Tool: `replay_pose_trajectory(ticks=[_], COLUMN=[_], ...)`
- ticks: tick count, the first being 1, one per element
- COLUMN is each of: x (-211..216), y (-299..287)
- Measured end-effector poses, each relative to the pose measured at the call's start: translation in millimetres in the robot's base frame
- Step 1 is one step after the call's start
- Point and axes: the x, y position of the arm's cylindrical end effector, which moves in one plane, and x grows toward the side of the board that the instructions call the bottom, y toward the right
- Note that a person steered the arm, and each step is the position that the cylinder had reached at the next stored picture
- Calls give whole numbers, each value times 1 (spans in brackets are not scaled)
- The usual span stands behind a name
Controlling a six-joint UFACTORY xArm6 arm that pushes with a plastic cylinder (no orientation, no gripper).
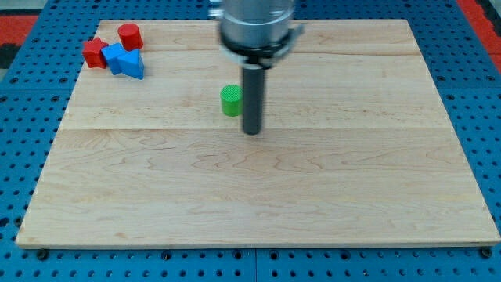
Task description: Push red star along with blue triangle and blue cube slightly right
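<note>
A red star (95,52), a blue cube (117,57) and a blue triangle (133,66) sit bunched together at the board's top left. The star touches the cube's left side, and the triangle lies against the cube's lower right. A red cylinder (129,35) stands just above the cube. My tip (251,131) is near the middle of the board, well to the right of this cluster and clearly lower. It is just right of a green cylinder (231,101).
The wooden board (258,196) lies on a blue pegboard table (31,117). The arm's grey body (257,23) hangs over the board's top centre and hides part of the far edge.
</note>
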Motion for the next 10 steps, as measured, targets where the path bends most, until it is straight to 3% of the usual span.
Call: replay_pose_trajectory(ticks=[2,3,5,6,7,9,10], x=[-120,-97,-103,-192,-244,-245,-237], y=[25,38,-71,-73,-84,-272,-273])
